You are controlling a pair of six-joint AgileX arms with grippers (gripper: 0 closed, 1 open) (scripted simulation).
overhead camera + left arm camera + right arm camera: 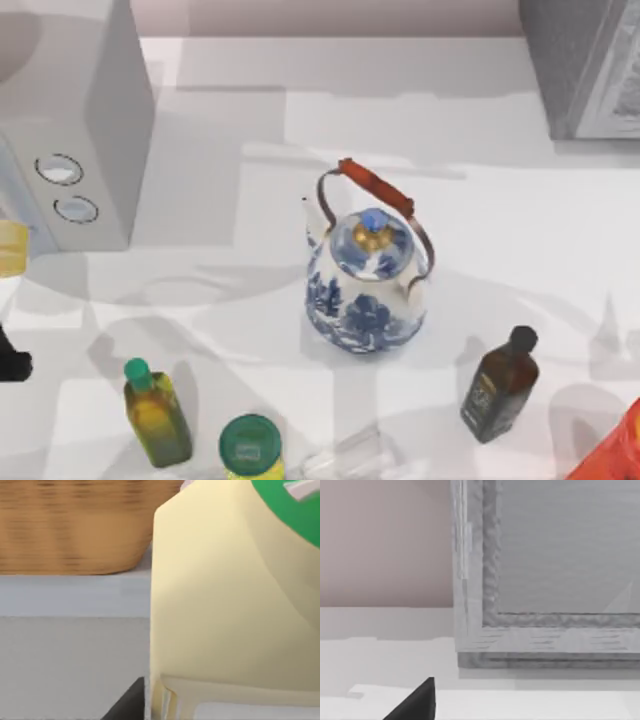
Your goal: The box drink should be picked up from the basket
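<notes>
Box drink (225, 605) looms close before the left wrist, cap cut off; jaws' state unclear.

Right wrist view is facing a grey box-like appliance (545, 570) sitting on the white table (385, 655), its framed front panel taking up most of the view. A pinkish wall (385, 540) is showing behind. One dark fingertip (417, 702) is poking in low, above the table.
</notes>
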